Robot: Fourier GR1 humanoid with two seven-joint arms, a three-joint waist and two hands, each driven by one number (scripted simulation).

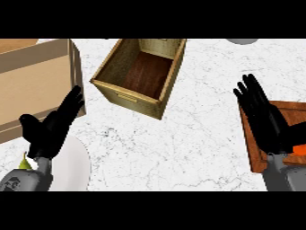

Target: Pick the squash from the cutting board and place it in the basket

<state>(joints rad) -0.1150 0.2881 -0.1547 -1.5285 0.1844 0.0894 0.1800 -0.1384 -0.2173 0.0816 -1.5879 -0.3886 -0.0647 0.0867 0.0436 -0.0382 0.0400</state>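
Head view shows my right hand point(264, 119), fingers straight and holding nothing, over the cutting board point(299, 112) with the orange squash point(302, 149) peeking out just beside its palm, mostly hidden, while the basket point(109, 76) lies leftward, nearer my open left hand point(52, 126).

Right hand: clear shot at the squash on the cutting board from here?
Probably yes. The right hand is open, already over the cutting board, and the orange squash peeks out just beside its wrist. Nothing lies between them; it mostly hides behind the hand, so its full shape is unclear.
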